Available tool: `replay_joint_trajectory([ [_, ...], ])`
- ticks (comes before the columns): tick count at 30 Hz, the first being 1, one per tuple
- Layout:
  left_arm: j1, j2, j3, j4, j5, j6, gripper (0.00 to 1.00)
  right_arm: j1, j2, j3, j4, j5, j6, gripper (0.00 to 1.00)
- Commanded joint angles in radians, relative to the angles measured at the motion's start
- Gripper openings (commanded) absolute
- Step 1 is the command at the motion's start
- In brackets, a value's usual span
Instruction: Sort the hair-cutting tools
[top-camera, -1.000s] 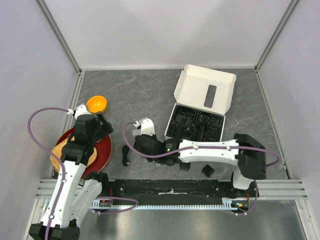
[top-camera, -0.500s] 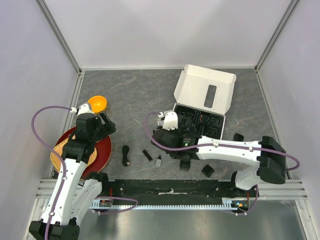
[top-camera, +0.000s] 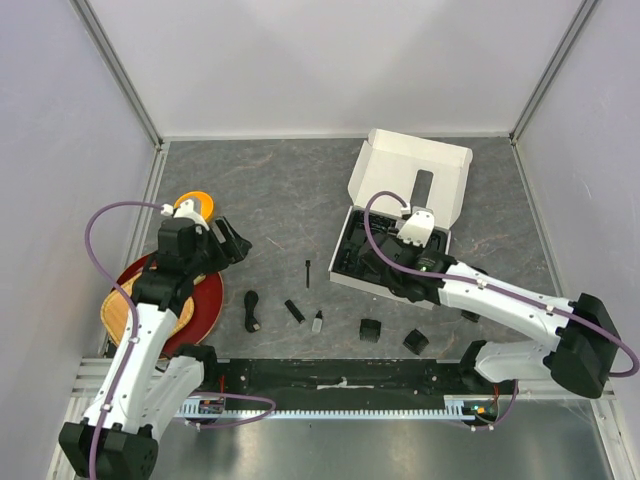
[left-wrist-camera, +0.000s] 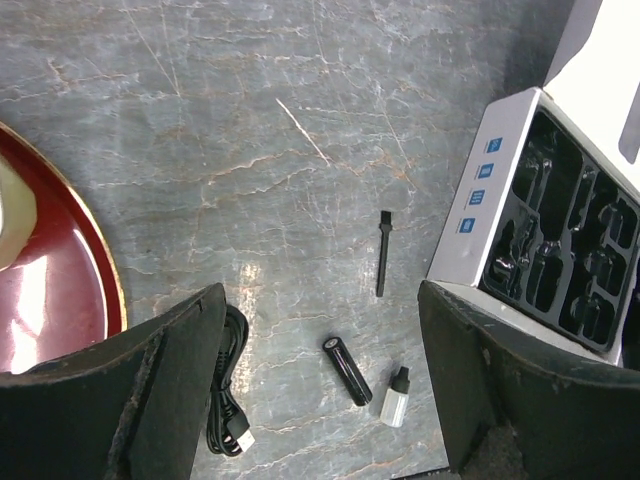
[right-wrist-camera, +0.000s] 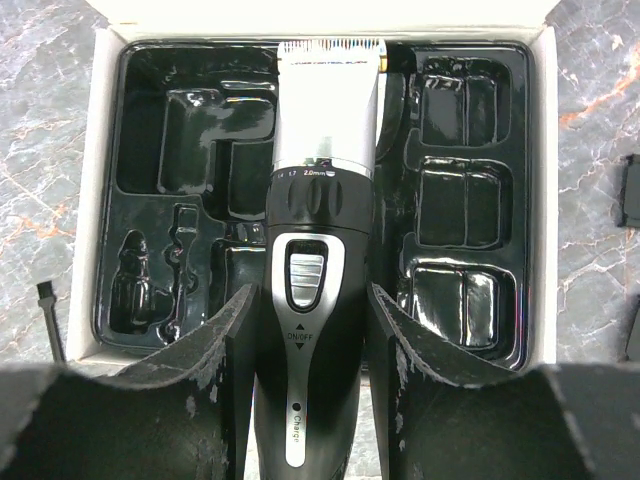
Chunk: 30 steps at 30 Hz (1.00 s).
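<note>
The hair clipper is in my right claw. The claw is about half closed, with a finger pressed against each side of the black body, just below the switch. The clipper hangs lengthwise over the middle of the black tray, with its silver blade end pointing at the far wall of the white box. I cannot tell from the wrist view whether it already touches the tray or is just above it.

I judge this to be the placing step for the clipper. The long central recess lies under it, and the clipper looks roughly in line with that recess. The next move calls for a straight descent that keeps the body square to the recess, and I would open the fingers only once the clipper has settled. The recess walls stand close on both sides, so a tilted entry could leave it perched on a rim.

The rest of the set lies loose on the tabletop. Between the box and the red plate are the thin brush, a short black cylinder, the tiny clear bottle and the coiled cable. Two guard combs sit nearer the arm bases, apart from each other.

My left claw is spread wide and holds nothing. It hovers over those small pieces, in a good position to take one next.
</note>
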Motion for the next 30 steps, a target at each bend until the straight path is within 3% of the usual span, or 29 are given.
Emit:
replay_joint_trajectory([
  [1,-0.009,0.013,0.002,0.056,0.067,0.026,0.84,-0.016,0.007,-0.005,-0.014,0.084,0.136,0.06],
  [9,-0.020,0.013,0.001,0.048,0.062,0.029,0.84,-0.061,0.041,-0.064,0.004,0.098,0.163,0.06],
  [30,-0.020,0.027,0.005,0.052,0.054,0.029,0.84,-0.116,0.075,-0.223,0.420,0.099,-0.198,0.07],
])
